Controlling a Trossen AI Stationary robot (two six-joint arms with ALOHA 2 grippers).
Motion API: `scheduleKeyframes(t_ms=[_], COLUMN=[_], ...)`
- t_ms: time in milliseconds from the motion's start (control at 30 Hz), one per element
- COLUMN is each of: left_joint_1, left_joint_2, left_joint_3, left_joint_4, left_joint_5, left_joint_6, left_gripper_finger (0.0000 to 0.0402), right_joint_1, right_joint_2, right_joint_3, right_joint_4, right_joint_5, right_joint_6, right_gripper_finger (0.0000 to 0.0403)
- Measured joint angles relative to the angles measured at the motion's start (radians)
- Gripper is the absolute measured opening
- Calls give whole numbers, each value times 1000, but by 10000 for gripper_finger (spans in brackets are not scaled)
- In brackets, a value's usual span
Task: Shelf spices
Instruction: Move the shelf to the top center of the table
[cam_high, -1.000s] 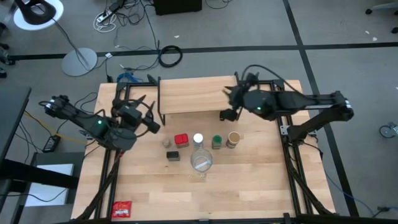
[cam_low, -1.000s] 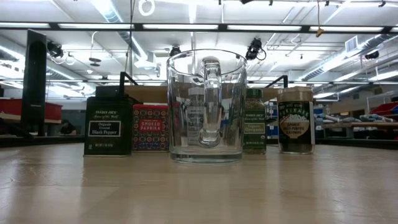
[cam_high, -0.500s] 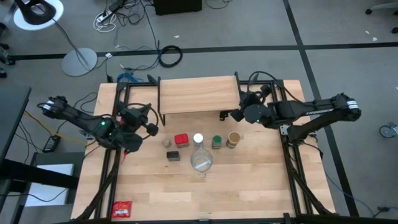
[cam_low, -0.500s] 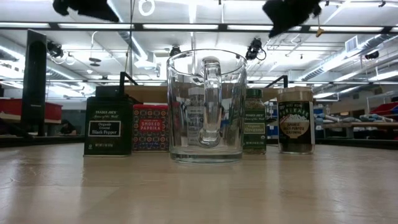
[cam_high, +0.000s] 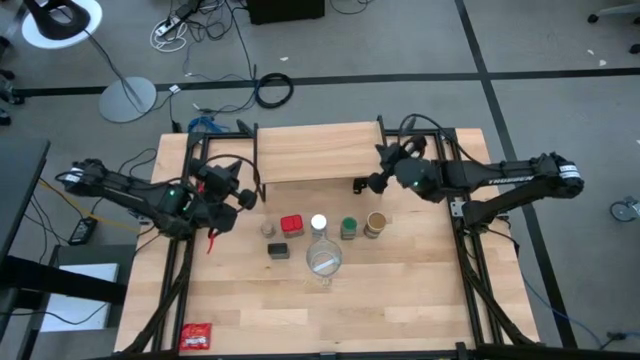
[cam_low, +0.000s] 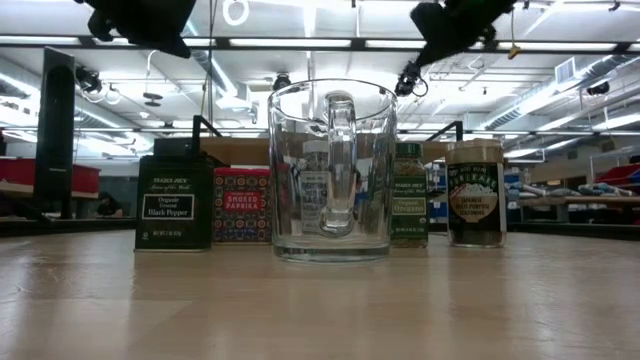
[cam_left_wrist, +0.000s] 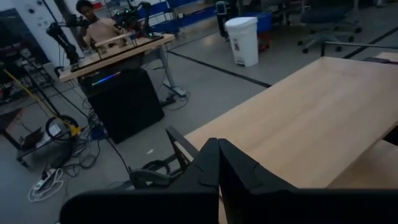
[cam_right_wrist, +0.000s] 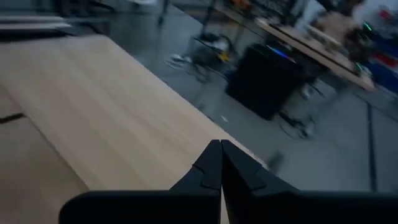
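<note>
The shelf (cam_high: 318, 152) stands on thin black legs at the table's far side, its plank top bare. In front of it the spices stand in a loose row: red tin (cam_high: 292, 224), white-lidded jar (cam_high: 319, 223), green-lidded jar (cam_high: 349, 228), tan-lidded jar (cam_high: 376, 223), dark green tin (cam_high: 278, 250) and tiny brownish jar (cam_high: 268, 230). My left gripper (cam_high: 245, 198) hovers shut off the shelf's left end. My right gripper (cam_high: 378, 180) hovers shut at the shelf's right front corner. Both wrist views show shut, empty fingers, left (cam_left_wrist: 219, 155) and right (cam_right_wrist: 221, 158).
A clear glass pitcher (cam_high: 323, 260) stands just nearer than the row and fills the middle of the low view (cam_low: 331, 170). A flat red packet (cam_high: 196, 337) lies at the table's near left corner. Bare tabletop lies on the near half.
My right gripper has drawn back from over the shelf's right end toward the table's near right, and now hangs beside the shelf's front corner. Both arms now show at the top of the low view, where neither showed a second ago. The spices have not moved.
</note>
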Motion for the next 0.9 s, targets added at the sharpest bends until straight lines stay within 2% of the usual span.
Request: scheduleKeyframes(t_ms=[133,267,400,633,800,900], left_joint_1=[41,84,126,201,273,307], left_joint_2=[0,-1,-1,-1,-1,-1], left_joint_3=[0,0,0,0,0,0], left_joint_4=[3,18,17,16,16,14], left_joint_5=[73,157,196,197,200,251], left_joint_6=[1,27,28,56,85,120], left_gripper_finger=[5,5,5,5,5,5], right_joint_1=[-29,-62,-94,-103,-99,-70], right_joint_2=[0,-5,-28,-119,-172,-188], right_joint_3=[1,1,1,1,1,-23], right_joint_4=[130,148,47,-217,-418,-437], right_joint_5=[-67,-80,-32,63,28,-40], right_joint_6=[-93,-118,-55,146,305,308], right_gripper_finger=[0,0,0,0,0,0])
